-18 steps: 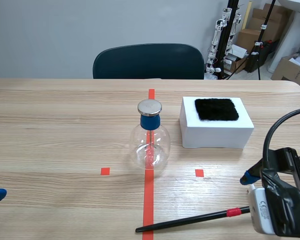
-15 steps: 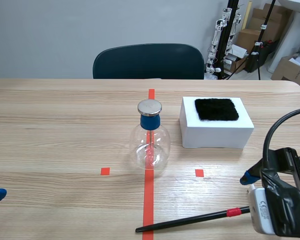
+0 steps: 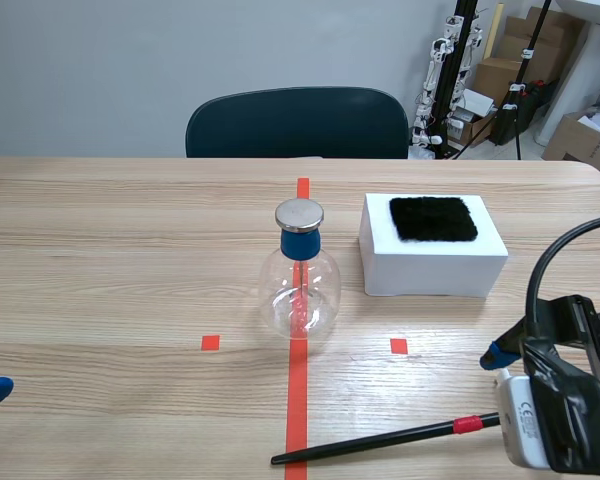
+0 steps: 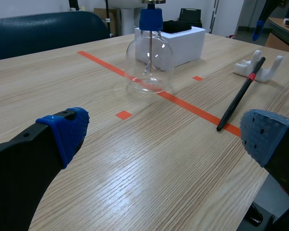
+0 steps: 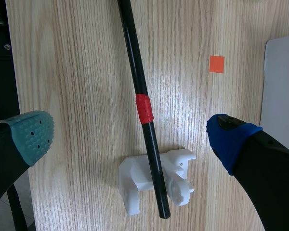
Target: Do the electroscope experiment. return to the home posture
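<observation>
Scene view: a clear round glass flask with a blue stopper and metal disc top (image 3: 300,285) stands on the red tape line at the middle of the wooden desk (image 3: 110,260). Right of it sits a white block topped with a black fur pad (image 3: 432,245). A black rod with a red band (image 3: 380,441) lies near the desk's near edge.

Left wrist view: the left gripper (image 4: 166,134) gapes wide, empty, with the flask ahead.

Right wrist view: the right gripper (image 5: 130,135) is spread wide, empty, above the rod, whose end rests in a white plastic holder (image 5: 176,180).
</observation>
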Controlling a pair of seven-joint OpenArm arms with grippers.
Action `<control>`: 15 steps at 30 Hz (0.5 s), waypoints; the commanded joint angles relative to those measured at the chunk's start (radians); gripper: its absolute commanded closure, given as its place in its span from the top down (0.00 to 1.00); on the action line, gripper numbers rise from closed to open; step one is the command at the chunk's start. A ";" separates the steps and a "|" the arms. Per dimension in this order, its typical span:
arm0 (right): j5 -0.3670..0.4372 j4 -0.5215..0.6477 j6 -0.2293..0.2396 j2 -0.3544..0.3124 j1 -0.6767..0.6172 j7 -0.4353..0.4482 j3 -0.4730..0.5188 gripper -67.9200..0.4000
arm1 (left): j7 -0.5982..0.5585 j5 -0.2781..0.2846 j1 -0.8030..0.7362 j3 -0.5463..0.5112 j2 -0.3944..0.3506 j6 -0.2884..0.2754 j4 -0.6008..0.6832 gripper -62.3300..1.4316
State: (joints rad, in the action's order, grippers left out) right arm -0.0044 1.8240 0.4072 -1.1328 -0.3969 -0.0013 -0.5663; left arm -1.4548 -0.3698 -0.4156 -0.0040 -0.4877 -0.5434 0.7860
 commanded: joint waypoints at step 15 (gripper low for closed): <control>0.035 0.003 0.001 0.033 0.010 -0.060 0.025 1.00 | 0.007 0.029 -0.060 -0.034 -0.006 -0.014 0.047 1.00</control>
State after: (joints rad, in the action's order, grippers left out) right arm 0.0273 1.8240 0.4076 -1.1145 -0.3969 -0.0551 -0.5629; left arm -1.4345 -0.3607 -0.4393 -0.0177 -0.4877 -0.5522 0.8017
